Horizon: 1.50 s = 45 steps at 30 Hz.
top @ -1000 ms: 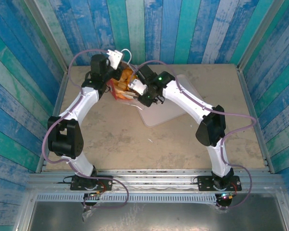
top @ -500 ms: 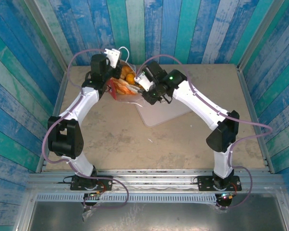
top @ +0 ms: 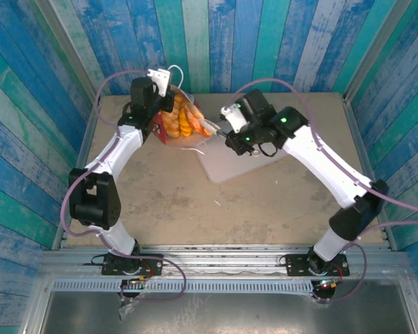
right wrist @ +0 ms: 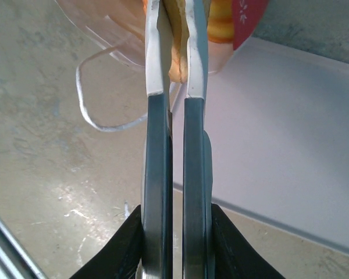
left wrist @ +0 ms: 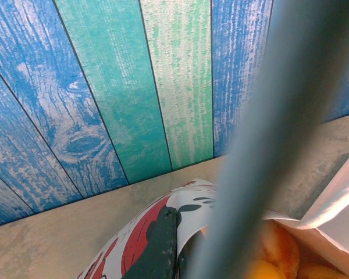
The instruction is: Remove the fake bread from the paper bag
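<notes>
Much open tabletop (top: 168, 203), bag (top: 160, 130) at rear edge

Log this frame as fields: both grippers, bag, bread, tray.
left gripper: shut on the rim of the red-and-white fruit-patterned paper bag
right gripper: shut on a pale golden piece of fake bread at the bag's mouth
bag contents: glossy orange fake bread pieces inside
tray: flat pale square tray, beside the bag's mouth
cord: white cord handle trailing from the bag's mouth
</notes>
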Tool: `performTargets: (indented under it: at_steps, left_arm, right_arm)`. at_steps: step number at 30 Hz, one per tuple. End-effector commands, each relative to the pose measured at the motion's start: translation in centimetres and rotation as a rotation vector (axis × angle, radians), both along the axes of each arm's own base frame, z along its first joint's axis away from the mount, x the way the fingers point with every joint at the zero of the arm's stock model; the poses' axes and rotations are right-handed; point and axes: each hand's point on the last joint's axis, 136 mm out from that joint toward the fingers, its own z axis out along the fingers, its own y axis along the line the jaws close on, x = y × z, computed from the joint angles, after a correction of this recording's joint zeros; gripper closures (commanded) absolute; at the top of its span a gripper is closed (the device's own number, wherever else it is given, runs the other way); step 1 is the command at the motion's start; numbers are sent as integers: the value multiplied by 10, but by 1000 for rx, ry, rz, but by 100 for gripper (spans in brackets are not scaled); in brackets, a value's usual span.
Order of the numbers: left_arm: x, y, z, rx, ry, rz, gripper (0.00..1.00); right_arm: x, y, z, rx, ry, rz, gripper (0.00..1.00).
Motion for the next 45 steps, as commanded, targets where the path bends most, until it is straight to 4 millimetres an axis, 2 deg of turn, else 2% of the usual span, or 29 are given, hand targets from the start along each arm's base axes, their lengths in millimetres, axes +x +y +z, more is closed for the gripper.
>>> performTargets:
  at_steps: [1, 5, 11, 16, 23, 27, 31, 40, 45]
  left_arm:
    - [9, -1, 45, -51, -120, 10, 100]
    - [13, -2, 41, -56, -110, 7, 100]
    - [16, -3, 37, -53, -104, 8, 100]
    - [17, -3, 37, -52, -103, 9, 100]
    - [16, -5, 36, -61, -94, 0, 100]
    - [15, -6, 39, -69, -94, -8, 100]
    - [15, -7, 40, -65, -97, -11, 100]
    - [14, -5, 38, -57, -76, -8, 100]
    - [14, -6, 39, -56, -77, -10, 100]
  right_arm:
    - [-6, -9, 34, 181, -20, -27, 78]
    - [-6, -36, 55, 331, -44, -86, 78]
    - [-4, -65, 91, 552, -107, -117, 76]
    - [9, -86, 88, 601, -79, -188, 76]
    - [48, -110, 49, 711, 118, -328, 75]
    - [69, -131, 8, 776, 300, -383, 74]
    - [90, -148, -41, 811, 459, -467, 75]
    - [120, -157, -107, 827, 609, -555, 73]
    - [133, -157, -122, 847, 628, -577, 71]
